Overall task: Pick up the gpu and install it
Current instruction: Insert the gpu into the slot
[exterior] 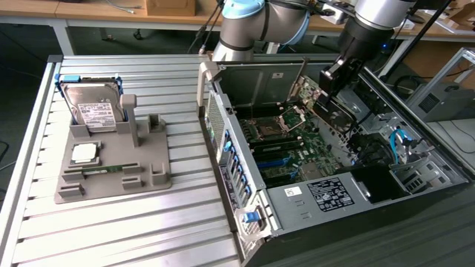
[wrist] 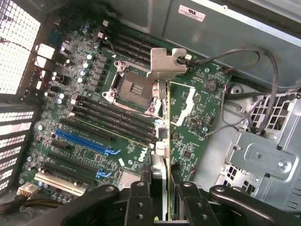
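Wrist view: gpu (wrist: pixel 165 141), edge-on, silver bracket (wrist: pixel 165 63) at its far end, pinched between the gripper (wrist: pixel 163 190) fingers (wrist: pixel 140 197), over the motherboard (wrist: pixel 94 117) inside the open computer case (exterior: pixel 312 194); exterior view: hard drive (exterior: pixel 93 108) upright in grey holder (exterior: pixel 111 172), well apart

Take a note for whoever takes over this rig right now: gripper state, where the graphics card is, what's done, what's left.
Gripper: shut on the gpu, a thin flat card with a silver bracket at its far end.
Position: held over the green motherboard inside the open grey computer case, beside the processor socket.
Done: pickup.
Left: installing it; whether it touches a slot yet cannot be told.
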Robot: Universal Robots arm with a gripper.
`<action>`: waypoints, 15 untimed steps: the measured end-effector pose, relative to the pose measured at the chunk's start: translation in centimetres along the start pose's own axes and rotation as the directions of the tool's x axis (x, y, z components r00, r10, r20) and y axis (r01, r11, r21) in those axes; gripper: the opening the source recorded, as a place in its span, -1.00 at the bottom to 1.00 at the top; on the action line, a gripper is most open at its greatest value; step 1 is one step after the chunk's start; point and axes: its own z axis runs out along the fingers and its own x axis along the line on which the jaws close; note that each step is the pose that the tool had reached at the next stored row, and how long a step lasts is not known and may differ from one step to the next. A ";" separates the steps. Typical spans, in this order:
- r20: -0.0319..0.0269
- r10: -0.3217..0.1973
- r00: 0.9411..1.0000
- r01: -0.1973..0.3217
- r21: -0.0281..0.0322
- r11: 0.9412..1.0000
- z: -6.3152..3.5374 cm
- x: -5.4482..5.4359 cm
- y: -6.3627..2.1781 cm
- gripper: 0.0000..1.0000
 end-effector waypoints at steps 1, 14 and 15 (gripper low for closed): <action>0.000 -0.005 1.000 0.005 0.000 1.000 0.00 0.0 0.00 -0.47; -0.001 -0.074 0.997 0.074 -0.001 0.997 0.00 0.0 0.00 -0.47; -0.001 -0.079 0.997 0.079 -0.002 0.997 0.00 0.0 0.00 -0.47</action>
